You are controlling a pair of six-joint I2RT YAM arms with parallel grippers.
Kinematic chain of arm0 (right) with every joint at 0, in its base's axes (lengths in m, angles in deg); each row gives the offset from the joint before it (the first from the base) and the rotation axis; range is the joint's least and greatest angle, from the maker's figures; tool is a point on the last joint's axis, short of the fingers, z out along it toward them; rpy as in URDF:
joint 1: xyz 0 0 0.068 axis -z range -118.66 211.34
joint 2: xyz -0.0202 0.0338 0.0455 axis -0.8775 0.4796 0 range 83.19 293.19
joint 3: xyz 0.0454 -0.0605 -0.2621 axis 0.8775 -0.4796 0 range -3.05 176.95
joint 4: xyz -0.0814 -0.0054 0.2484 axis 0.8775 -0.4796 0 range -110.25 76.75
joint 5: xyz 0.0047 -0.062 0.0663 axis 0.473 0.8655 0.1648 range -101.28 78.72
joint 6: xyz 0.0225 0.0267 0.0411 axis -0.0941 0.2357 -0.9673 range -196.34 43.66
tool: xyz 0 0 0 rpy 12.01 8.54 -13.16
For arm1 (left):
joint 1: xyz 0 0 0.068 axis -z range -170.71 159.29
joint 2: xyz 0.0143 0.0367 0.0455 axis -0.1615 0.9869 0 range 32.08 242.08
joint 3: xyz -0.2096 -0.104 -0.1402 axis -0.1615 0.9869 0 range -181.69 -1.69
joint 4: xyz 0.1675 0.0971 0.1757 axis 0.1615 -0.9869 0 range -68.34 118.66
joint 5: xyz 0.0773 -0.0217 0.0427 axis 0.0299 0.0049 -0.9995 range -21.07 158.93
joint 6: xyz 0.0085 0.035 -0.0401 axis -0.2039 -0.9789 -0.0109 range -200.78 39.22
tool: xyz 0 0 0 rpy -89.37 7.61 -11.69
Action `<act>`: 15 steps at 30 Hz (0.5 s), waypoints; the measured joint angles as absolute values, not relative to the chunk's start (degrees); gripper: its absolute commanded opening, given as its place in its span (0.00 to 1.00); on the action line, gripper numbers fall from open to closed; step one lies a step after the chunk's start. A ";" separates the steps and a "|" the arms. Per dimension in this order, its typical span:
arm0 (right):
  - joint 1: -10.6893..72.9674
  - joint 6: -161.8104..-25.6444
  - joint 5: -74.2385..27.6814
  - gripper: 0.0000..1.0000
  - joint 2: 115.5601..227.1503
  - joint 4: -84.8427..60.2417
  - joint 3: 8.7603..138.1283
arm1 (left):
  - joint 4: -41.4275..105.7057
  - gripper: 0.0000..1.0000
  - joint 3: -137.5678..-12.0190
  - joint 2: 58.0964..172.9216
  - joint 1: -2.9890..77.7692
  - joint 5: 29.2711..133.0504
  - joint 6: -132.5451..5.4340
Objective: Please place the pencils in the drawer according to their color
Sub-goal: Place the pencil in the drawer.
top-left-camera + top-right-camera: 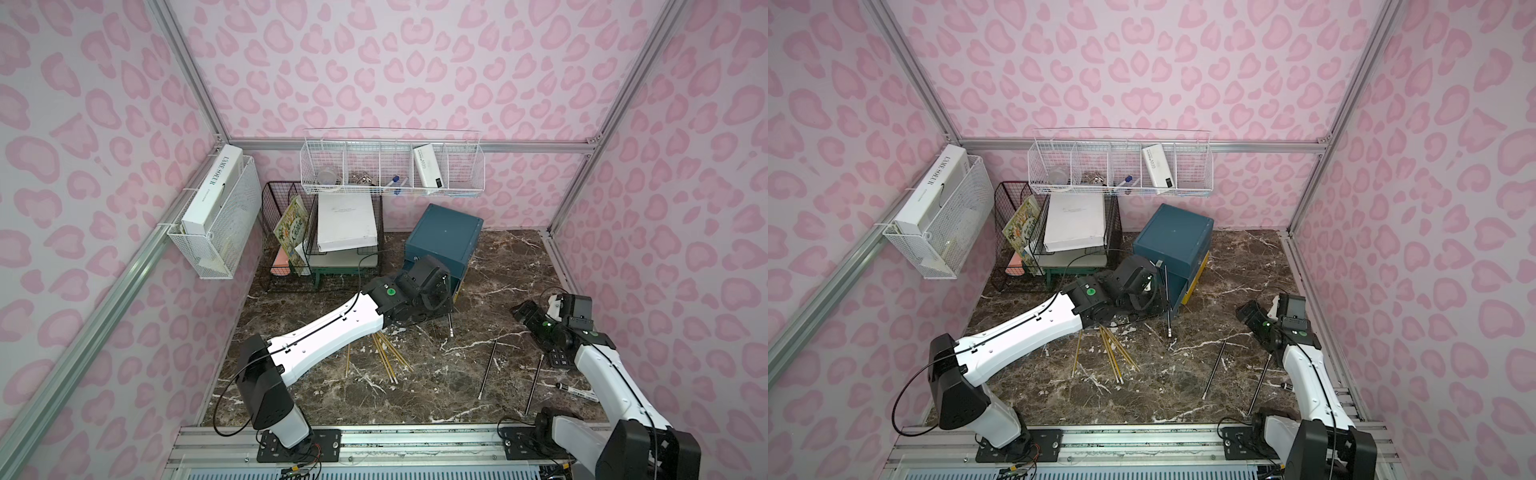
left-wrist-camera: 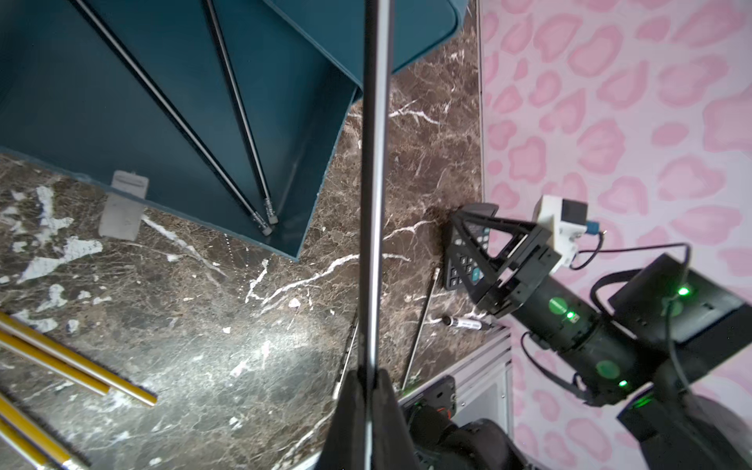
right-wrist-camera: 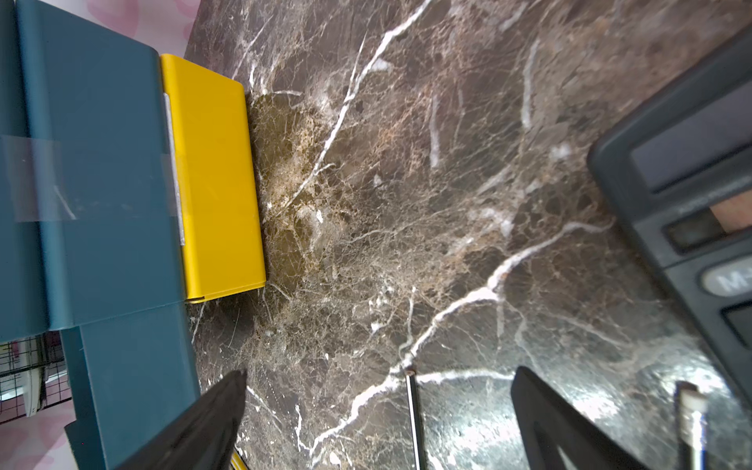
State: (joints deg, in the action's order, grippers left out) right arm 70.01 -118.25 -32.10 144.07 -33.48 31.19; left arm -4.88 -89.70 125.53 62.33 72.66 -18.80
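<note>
The dark-teal drawer (image 1: 444, 237) cabinet stands at the back of the table, its yellow lowest drawer (image 3: 211, 175) slightly out. One teal drawer (image 2: 162, 101) is pulled open with two black pencils (image 2: 171, 118) lying inside. My left gripper (image 2: 369, 378) is shut on a black pencil (image 2: 374, 162), held just in front of that open drawer. Several yellow pencils (image 1: 386, 353) lie under the left forearm. Two black pencils (image 1: 488, 368) lie on the table to the right. My right gripper (image 3: 380, 372) hangs open low over the table, with a black pencil tip (image 3: 415, 407) between its fingers, untouched.
A black calculator (image 1: 559, 359) and a marker (image 1: 577, 390) lie beside the right arm. A black wire file rack (image 1: 291, 232) stands left of the cabinet. White wire baskets hang on the back wall (image 1: 390, 174) and the left wall (image 1: 216, 232).
</note>
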 measured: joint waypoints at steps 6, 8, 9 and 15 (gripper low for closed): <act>69.64 -118.76 -32.36 1.00 144.64 -33.06 31.19 | -1.58 0.00 -88.62 126.36 60.40 73.51 -7.81; 69.64 -118.82 -32.43 1.00 144.71 -32.96 31.19 | -1.19 0.00 -88.73 127.17 59.99 73.99 -5.18; 69.64 -119.08 -32.45 1.00 144.71 -32.82 31.19 | -1.06 0.00 -88.97 127.71 59.75 74.08 -4.00; 69.59 -119.41 -32.47 1.00 144.71 -32.67 31.19 | -0.75 0.00 -90.99 131.10 57.96 76.83 -0.53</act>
